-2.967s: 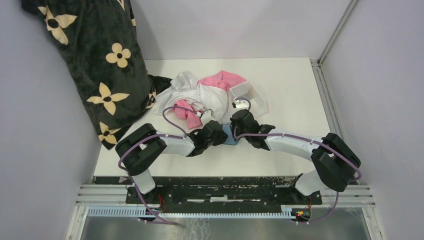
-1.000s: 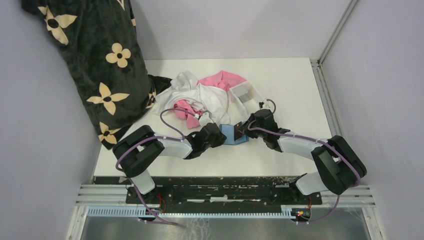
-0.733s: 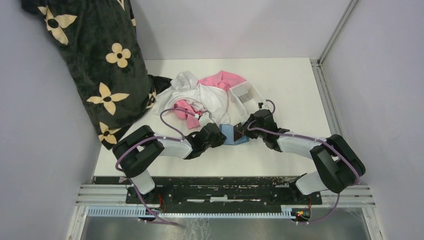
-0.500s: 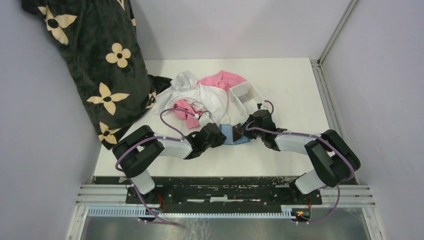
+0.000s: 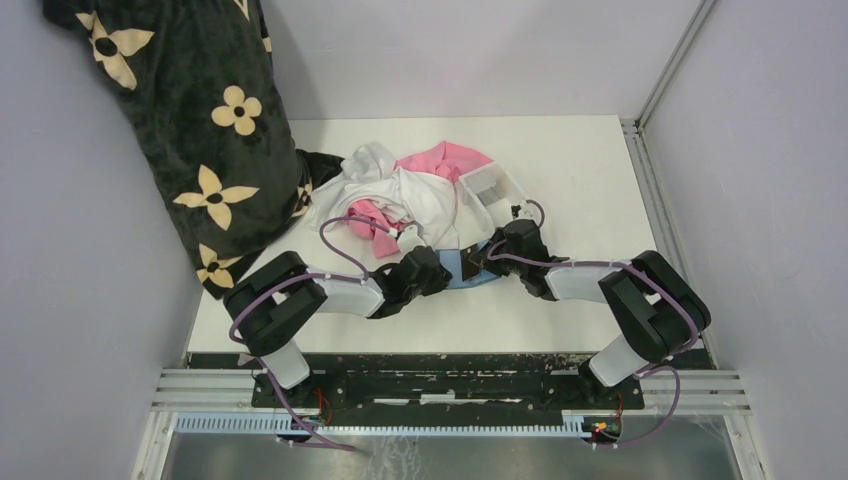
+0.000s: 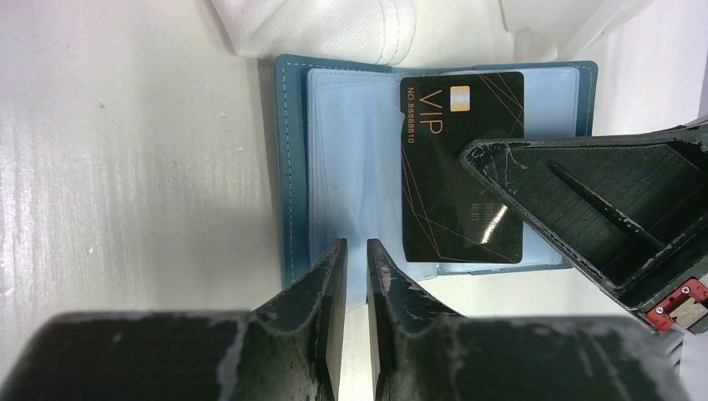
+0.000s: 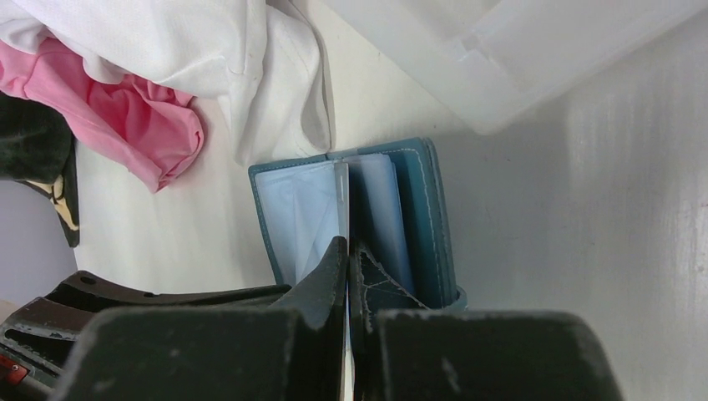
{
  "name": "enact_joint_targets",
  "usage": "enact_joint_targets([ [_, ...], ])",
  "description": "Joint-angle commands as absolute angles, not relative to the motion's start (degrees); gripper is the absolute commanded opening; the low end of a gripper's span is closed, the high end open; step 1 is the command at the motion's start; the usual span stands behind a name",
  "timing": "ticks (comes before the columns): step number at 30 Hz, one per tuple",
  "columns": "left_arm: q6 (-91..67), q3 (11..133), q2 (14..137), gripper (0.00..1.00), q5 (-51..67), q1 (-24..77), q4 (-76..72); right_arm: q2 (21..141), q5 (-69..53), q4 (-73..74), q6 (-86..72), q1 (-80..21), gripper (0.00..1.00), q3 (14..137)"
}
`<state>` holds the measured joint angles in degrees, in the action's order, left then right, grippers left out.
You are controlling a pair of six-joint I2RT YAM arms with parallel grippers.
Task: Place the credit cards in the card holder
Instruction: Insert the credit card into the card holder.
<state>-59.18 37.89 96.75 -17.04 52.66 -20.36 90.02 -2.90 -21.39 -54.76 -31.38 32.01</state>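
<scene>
Right arm has swung in leftward over the last second, and now its right gripper (image 7: 346, 244) sits low over the teal-blue fold-over card holder (image 6: 292, 167), which lies open on the white table (image 6: 125, 167) between both arms. Its jaws are pressed tight on a black rectangular card with gold VIP lettering (image 6: 459, 184), laid over the holder's right-hand pale-blue page. Opposite, the left gripper (image 6: 355, 244), jaws almost together, nips the holder's near edge
</scene>
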Motion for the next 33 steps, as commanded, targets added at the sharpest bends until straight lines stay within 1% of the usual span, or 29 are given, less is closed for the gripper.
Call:
enact_joint_targets([
  [1,-59.3,37.2,96.6,0.23,-19.9,53.0,-11.7,92.1,-3.3,-21.7,-52.6,-31.5,0.01,31.3],
  [15,-59.1,35.3,91.4,0.24,-25.9,53.0,-7.7,93.5,-4.1,-23.5,-51.2,-32.2,0.01,29.2],
  [33,-59.4,36.5,96.9,0.23,-23.7,52.9,-10.0,95.0,-5.7,-24.4,-51.5,-34.4,0.01,27.7],
])
